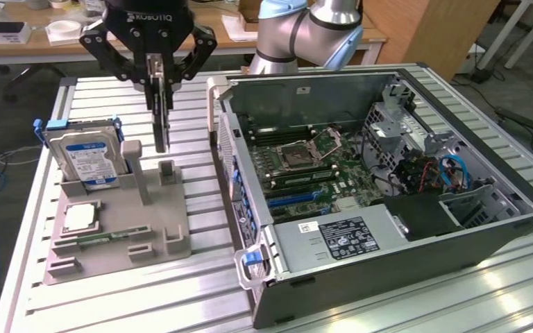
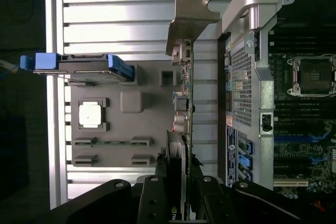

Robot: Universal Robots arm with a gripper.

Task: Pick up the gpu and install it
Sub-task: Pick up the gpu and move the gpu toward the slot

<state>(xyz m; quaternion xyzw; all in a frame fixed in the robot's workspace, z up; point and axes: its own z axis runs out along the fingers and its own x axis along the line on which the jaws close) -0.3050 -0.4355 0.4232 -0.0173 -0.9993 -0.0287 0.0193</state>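
The gpu (image 1: 160,114) hangs upright and edge-on, lifted clear of the grey holder tray (image 1: 119,232) on the exterior view's left. My gripper (image 1: 158,78) is shut on its upper edge, one black finger on each face. In the wrist view the gpu (image 2: 187,103) runs as a thin green edge away from my gripper (image 2: 181,195). Its silver end bracket (image 2: 191,11) is at the far end. It lies between the tray (image 2: 121,137) and the open computer case (image 2: 252,77).
The open case (image 1: 415,270) lies on the exterior view's right, showing the motherboard (image 1: 304,166) and the power supply (image 1: 341,236). On the tray a hard drive (image 1: 86,156) stands upright beside a processor chip (image 1: 80,216) and a memory stick (image 1: 100,238). The table is slatted aluminium.
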